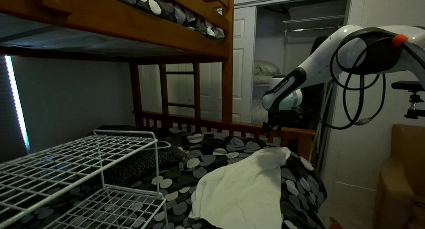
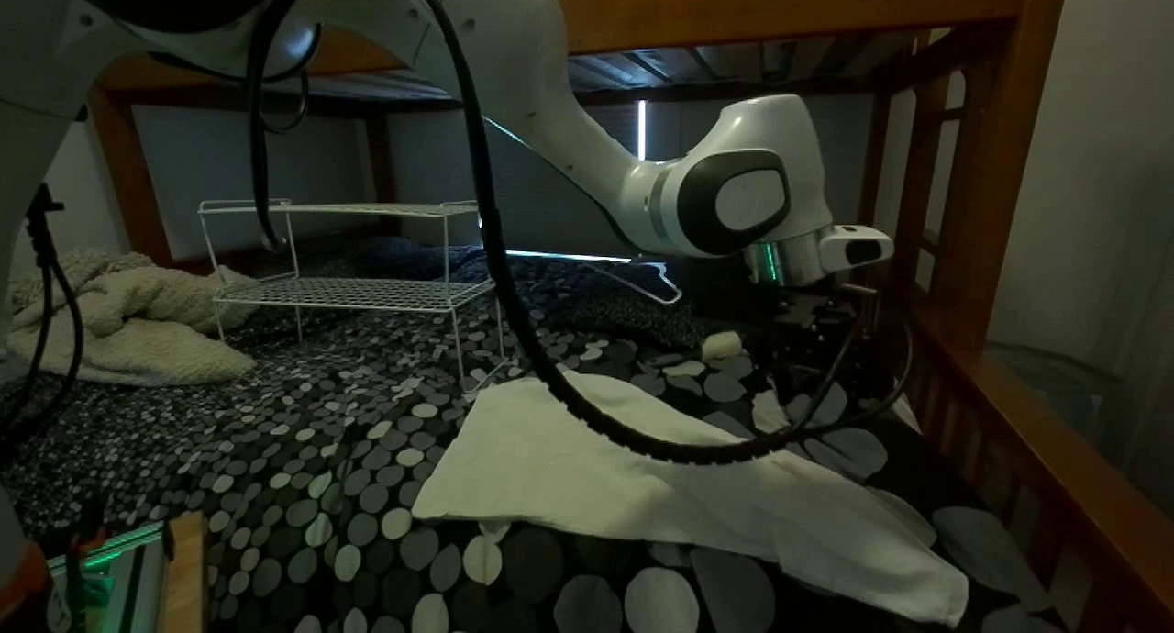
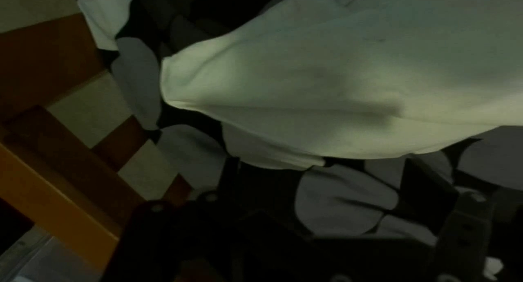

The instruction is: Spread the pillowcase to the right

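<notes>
The pillowcase [image 1: 242,189] is a cream-white wrinkled cloth lying on the dark spotted bedding. It also shows in an exterior view [image 2: 569,468], partly crossed by the arm's cable, with a narrow corner stretched towards the bed's end rail. In the wrist view the pillowcase [image 3: 327,77] fills the upper right, with a folded-under flap at its lower edge. My gripper [image 3: 322,169] is open and empty, with its fingers apart and bedding showing between them. In the exterior views the gripper [image 1: 270,126] is dark, above the bed near the end rail, apart from the cloth.
The wooden bed end rail [image 1: 245,127] stands close to the gripper; it also shows in the wrist view [image 3: 61,192]. A white wire rack [image 1: 129,149] stands on the bed. The upper bunk [image 1: 149,33] overhangs. A cream blanket [image 2: 138,330] and a hanger [image 2: 642,289] lie on the bed.
</notes>
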Controlling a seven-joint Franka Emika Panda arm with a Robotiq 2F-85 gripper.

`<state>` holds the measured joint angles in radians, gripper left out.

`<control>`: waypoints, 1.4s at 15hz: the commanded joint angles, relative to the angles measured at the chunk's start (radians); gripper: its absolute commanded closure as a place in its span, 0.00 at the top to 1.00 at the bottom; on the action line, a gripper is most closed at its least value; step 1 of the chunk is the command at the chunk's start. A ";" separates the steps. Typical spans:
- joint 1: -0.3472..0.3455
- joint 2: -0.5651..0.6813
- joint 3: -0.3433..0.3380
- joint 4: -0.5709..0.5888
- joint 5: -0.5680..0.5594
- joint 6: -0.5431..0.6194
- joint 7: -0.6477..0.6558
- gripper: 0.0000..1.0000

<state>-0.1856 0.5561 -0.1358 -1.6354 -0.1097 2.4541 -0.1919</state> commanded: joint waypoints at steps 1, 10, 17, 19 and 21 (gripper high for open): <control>0.016 -0.022 0.037 -0.017 -0.034 -0.073 -0.072 1.00; -0.010 -0.244 0.140 -0.225 -0.063 -0.045 -0.515 1.00; -0.018 -0.580 0.098 -0.529 0.090 -0.025 -0.706 1.00; -0.010 -0.646 0.062 -0.588 0.158 -0.016 -0.720 1.00; 0.017 -0.582 0.051 -0.505 0.104 -0.040 -0.686 1.00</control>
<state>-0.1982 -0.0260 -0.0559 -2.1414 -0.0041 2.4157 -0.8798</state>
